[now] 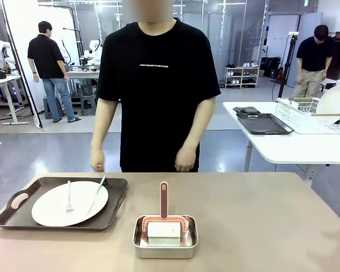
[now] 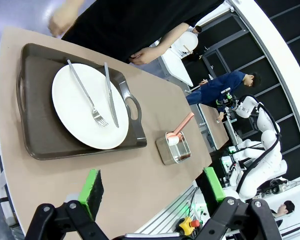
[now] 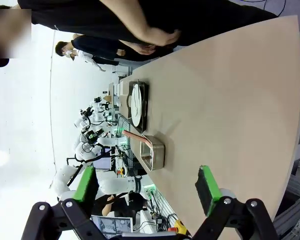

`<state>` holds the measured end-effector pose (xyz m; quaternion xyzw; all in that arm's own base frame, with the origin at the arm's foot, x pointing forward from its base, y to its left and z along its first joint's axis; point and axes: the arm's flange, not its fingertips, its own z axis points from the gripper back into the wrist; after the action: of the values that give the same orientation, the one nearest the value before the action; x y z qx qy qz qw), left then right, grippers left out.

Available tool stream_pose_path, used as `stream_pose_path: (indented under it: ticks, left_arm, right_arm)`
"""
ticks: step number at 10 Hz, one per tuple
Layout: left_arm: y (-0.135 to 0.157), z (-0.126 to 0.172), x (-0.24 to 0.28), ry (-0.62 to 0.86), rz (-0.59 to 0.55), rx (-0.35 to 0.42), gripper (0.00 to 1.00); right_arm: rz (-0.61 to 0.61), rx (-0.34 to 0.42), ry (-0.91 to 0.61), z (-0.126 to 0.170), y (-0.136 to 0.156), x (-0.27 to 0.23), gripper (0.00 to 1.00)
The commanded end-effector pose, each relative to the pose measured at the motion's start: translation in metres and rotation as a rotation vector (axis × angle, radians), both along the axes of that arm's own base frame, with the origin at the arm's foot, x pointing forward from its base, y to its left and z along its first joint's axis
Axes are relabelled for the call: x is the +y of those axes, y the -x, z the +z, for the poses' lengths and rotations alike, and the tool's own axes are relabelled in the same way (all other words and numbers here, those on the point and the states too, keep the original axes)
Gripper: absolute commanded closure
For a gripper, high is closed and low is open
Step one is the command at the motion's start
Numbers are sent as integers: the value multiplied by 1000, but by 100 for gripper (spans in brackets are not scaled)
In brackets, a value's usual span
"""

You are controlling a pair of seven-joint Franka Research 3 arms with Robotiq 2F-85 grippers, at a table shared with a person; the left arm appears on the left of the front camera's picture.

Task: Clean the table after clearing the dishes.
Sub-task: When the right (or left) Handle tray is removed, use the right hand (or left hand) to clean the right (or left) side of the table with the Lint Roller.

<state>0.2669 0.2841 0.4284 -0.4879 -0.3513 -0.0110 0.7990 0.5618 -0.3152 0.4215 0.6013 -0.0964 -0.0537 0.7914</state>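
Plate [image 1: 69, 204] on handled tray [image 1: 37, 186] lower left, likely for 1 carry-off; left gripper [image 2: 152, 185], right gripper [image 3: 146, 183] wide, empty

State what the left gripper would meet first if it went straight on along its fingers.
The left gripper would probably meet bare table, between tray and pan; depth is unclear.

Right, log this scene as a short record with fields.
table: tan top, person standing at the far side
dishes: one white plate with fork and knife, on a dark tray, robot's left side
pan: steel, near the robot's edge, holds a white block and a red-handled tool
left gripper: open, empty, above the table
right gripper: open, empty, above the table
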Motion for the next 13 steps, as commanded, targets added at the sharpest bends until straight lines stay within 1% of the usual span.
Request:
stream_pose_path:
  ticks: [1, 2, 3, 13]
  left_arm:
    - [2, 1, 1, 12, 1, -7, 0]
    - [2, 1, 1, 12, 1, -7, 0]
    - [2, 1, 1, 12, 1, -7, 0]
    - [2, 1, 1, 12, 1, -7, 0]
  right_arm:
    - [23, -13, 5, 0, -3, 2, 0]
    - [51, -12, -2, 0, -8, 10, 0]
    - [1, 0, 0, -1, -1, 0, 0]
    - [1, 0, 0, -1, -1, 0, 0]
